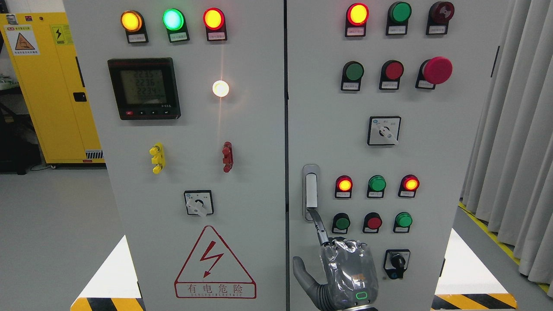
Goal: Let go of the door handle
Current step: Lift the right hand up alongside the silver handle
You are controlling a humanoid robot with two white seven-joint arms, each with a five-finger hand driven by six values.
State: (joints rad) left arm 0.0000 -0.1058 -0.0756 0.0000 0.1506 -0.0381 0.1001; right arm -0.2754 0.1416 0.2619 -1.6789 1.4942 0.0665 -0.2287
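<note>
In the head view, a grey electrical cabinet with two doors is seen from the front. The door handle, a silver upright lever in an oval frame, is mounted on the right door, just right of the seam between the doors.

One robot hand is seen directly below the door handle, at the bottom edge of the picture. It is wrapped in a clear plastic cover. It is the right hand. One finger is stretched upward and its tip reaches the lower end of the door handle; it seems to touch it, but the contact is not clearly shown. The thumb is spread out to the left of the palm. The other fingers are hidden under the cover, so it cannot be told whether the handle is grasped or released.

Right of the door handle, a row of three round lamps is placed, red, green and red. Left of the handle, on the other door, a red triangle warning sign is found.
</note>
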